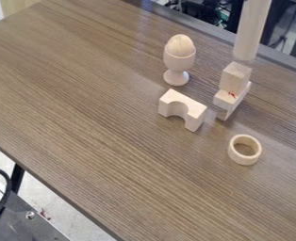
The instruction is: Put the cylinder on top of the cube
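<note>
End effector: pose, apart or together, and bearing to cylinder [250, 30], cannot tell. Cylinder: pale, tall, near wooden block [235, 78].

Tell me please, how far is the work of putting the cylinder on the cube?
Done: no placement I can confirm. The pale tube ends by the block's upper edge; contact is unclear. In hand: cannot tell. Left: cannot tell how much; the cylinder has to end up on the cube, released.
</note>
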Controlling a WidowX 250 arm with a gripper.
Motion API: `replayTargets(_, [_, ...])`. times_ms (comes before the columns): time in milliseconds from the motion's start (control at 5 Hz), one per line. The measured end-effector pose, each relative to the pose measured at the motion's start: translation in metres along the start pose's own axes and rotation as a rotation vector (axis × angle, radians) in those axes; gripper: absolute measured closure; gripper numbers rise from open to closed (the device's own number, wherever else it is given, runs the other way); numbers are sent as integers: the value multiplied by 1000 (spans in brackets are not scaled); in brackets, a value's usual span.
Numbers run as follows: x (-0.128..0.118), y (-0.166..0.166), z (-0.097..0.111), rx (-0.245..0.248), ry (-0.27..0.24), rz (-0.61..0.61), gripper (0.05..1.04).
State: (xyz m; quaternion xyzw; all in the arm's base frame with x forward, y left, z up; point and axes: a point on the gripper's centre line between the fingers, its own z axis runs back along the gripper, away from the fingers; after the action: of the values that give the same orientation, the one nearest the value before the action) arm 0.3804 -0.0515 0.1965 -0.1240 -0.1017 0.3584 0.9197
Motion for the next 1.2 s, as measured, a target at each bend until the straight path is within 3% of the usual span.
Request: replayTargets(1200, [0,0,-10,19,10,-1,560])
